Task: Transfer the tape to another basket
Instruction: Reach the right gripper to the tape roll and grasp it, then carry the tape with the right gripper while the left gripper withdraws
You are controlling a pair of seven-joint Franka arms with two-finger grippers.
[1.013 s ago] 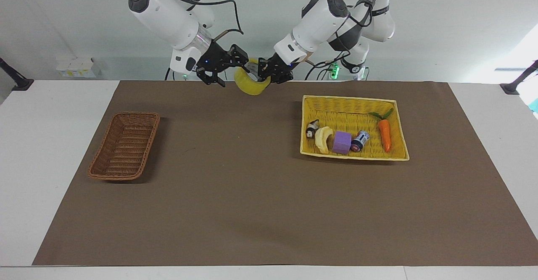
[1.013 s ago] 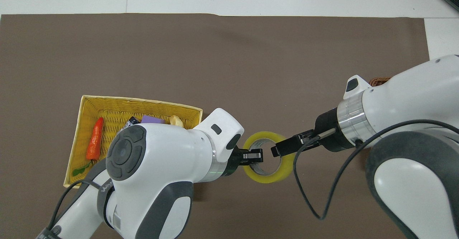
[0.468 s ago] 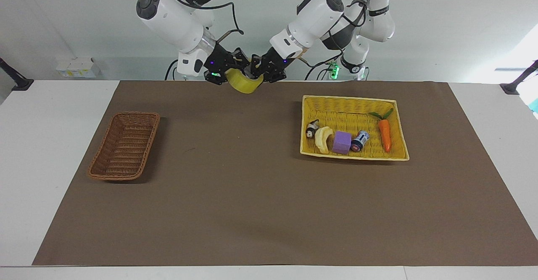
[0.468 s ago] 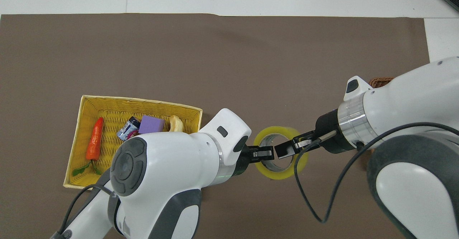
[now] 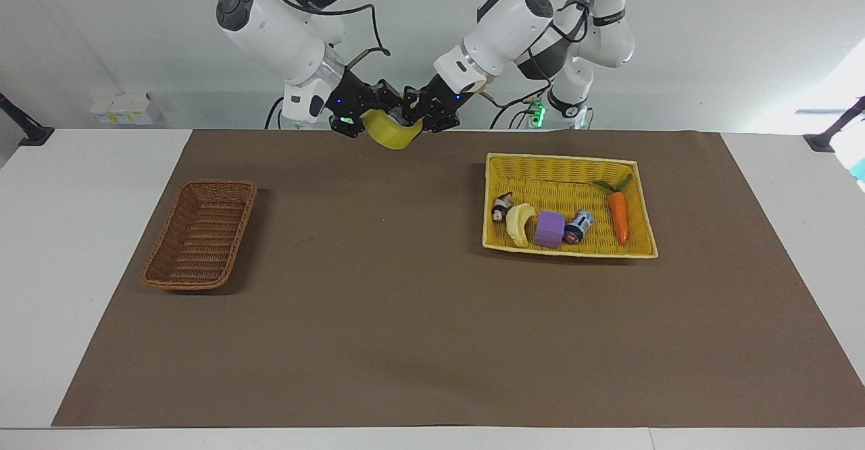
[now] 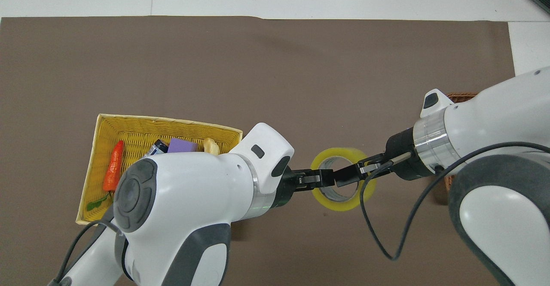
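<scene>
Tape (image 5: 392,134) held in the air between both grippers.

Right gripper clamped on the ring's wall, left gripper opening to let go, over the brown mat (image 5: 405,315) between the wicker basket (image 5: 201,234) and the yellow basket (image 5: 635,251) (banana (image 5: 519,223) and carrot (image 5: 618,217) inside).

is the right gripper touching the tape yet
Touching. In the overhead view the right gripper has its tip across the rim of the tape, which hangs in the air with the left gripper at its other edge.
</scene>
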